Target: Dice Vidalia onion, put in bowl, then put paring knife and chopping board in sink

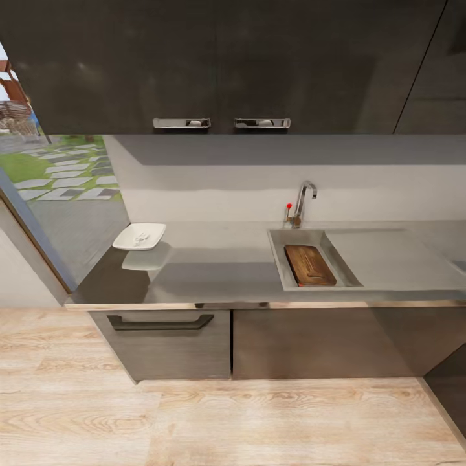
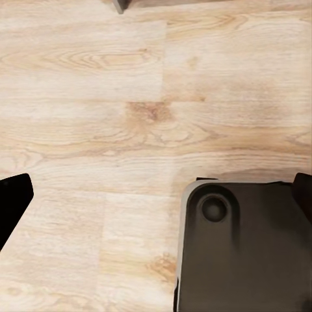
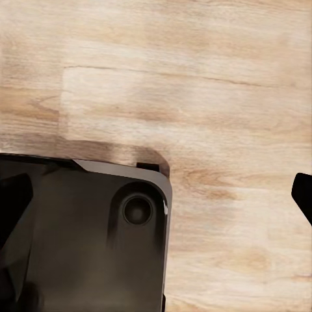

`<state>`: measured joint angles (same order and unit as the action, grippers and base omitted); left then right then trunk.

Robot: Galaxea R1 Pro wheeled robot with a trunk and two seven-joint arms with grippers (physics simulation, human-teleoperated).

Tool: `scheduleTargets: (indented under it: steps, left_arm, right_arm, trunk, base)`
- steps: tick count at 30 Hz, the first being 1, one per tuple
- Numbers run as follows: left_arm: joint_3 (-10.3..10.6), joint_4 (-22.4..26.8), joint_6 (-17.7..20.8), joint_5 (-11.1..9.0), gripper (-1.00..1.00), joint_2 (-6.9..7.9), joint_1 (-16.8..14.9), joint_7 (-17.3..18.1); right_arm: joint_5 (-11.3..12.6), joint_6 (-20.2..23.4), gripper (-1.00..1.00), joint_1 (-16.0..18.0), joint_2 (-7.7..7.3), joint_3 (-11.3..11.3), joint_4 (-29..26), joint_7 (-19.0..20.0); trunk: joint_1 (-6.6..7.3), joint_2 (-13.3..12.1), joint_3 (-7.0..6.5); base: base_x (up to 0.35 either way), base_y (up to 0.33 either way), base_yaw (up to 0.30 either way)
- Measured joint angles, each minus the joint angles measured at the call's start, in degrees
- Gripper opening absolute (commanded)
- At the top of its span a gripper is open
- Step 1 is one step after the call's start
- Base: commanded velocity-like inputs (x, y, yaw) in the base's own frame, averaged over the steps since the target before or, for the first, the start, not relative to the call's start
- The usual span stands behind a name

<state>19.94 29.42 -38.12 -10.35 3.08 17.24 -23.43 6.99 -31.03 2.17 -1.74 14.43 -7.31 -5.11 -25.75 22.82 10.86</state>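
In the head view, the chopping board [image 1: 309, 265] lies inside the sink [image 1: 277, 262], set into the grey countertop [image 1: 213, 272]. The white bowl [image 1: 140, 236] stands at the countertop's far left, with small pale bits of diced onion [image 1: 140, 239] in it. The Vidalia onion and the paring knife are hidden or too small to make out. In the left wrist view, my left gripper [image 2: 159, 195] is open above the wooden floor, dark fingertips [image 2: 13, 201] at the frame's edges. My right gripper [image 3: 159, 195] is likewise open, one fingertip [image 3: 303, 195] showing over the floor.
A chrome tap [image 1: 302, 200] with a red knob stands behind the sink. Dark wall cabinets [image 1: 220, 65] hang above the counter, with base cabinets [image 1: 168, 343] below. A window [image 1: 58, 175] is at the left. My dark base [image 2: 244, 247] sits on the plank floor [image 1: 226, 421].
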Motion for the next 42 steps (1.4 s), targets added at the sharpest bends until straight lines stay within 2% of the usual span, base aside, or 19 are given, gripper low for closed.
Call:
scheduleTargets:
  steps: [42]
  left_arm:
    - [0.02,-0.08,0.05,-0.09,1.00,-0.09,0.00,0.17]
  right_arm:
    - [0.00,0.00,1.00,0.00,0.00,0.00,0.00,0.03]
  trunk:
    - [0.00,0.00,0.00]
  base:
    - [0.000,0.000,0.000]
